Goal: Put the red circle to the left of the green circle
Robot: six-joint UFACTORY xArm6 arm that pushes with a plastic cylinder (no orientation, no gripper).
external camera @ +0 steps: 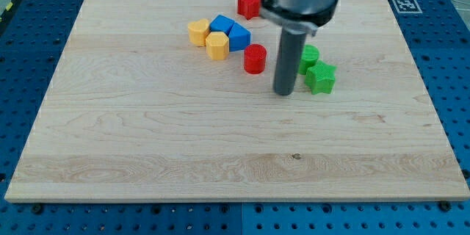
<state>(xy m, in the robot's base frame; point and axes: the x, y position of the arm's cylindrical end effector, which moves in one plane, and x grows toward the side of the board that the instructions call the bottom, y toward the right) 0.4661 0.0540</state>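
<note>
**Red circle close to its mark, tip just past it**

Wooden board (147, 139) on a blue perforated bench fills the view. Taking the green circle (309, 56) as landmark: the red circle (255, 58) sits near it on the view's left, at about the same height, with a gap between them. My tip (284, 92) comes down in that gap, a little below both and apart from each, so the red circle lies up and to the left of my tip. There are no jaws to report; the arm ends in a plain rod. The red circle already seems to lie left of the green one, so I judge only a small nudge, if any, is wanted.

The rod hides part of the green circle's left side. A green star (321, 78) touches it from below.
</note>
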